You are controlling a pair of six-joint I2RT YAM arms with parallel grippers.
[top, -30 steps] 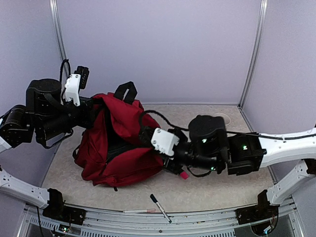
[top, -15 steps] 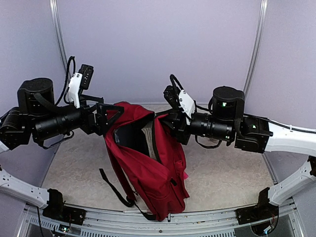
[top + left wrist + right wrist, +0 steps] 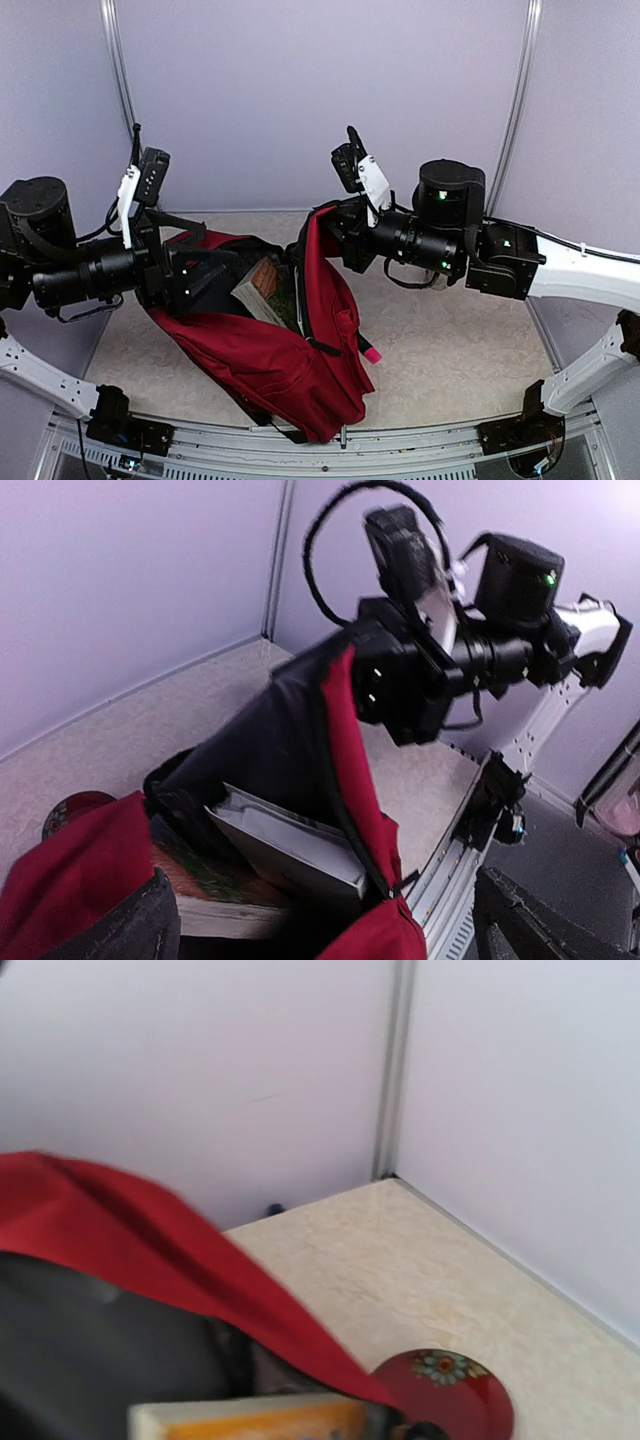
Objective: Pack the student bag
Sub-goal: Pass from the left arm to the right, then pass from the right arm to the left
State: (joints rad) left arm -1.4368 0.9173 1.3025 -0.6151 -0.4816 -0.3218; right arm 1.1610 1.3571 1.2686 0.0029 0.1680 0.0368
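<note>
Your right fingers (image 3: 372, 680) pinch the raised rim of the large dark red fabric backpack (image 3: 270, 360), which lies on the pale desk (image 3: 450, 340) between the arms; your left fingers (image 3: 120, 930) stand spread wide at its mouth, holding nothing. Hold that rim high and taut while you nudge the pale-edged books (image 3: 290, 845) deeper. The room beneath them is hidden in shadow.

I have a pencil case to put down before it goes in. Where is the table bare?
Widest bare patch: the table right of the student bag, toward the right wall. A narrower strip lies left of the bag. Crowded: the bag's mouth, books inside, right gripper on its rim.
</note>
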